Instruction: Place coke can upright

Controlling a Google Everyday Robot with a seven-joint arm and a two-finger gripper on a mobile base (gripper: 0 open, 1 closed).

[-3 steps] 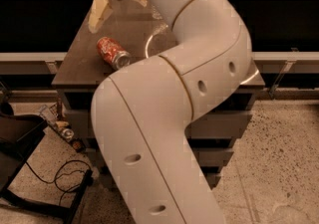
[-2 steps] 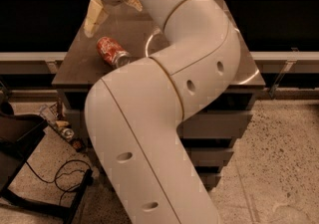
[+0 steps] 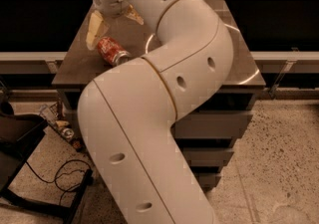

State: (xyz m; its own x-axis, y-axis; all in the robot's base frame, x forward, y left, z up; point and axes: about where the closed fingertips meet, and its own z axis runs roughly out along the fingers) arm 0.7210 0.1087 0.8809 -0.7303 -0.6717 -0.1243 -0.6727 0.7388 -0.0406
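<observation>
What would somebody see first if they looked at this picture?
The huge white robot arm bends right across the middle and hides much of the dark table. Up at the top left, its hand hangs open just above the table's left end. Right below it, a red coke can lies on its side, not standing up.

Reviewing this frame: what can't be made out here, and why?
All in the camera view:
1. Most of the top and front of the table is hidden behind the robot arm.
2. The coke can lies on its side. Whether the open gripper just above it touches it cannot be told.
3. The floor clutter left of the table is too dark and small to identify.
</observation>
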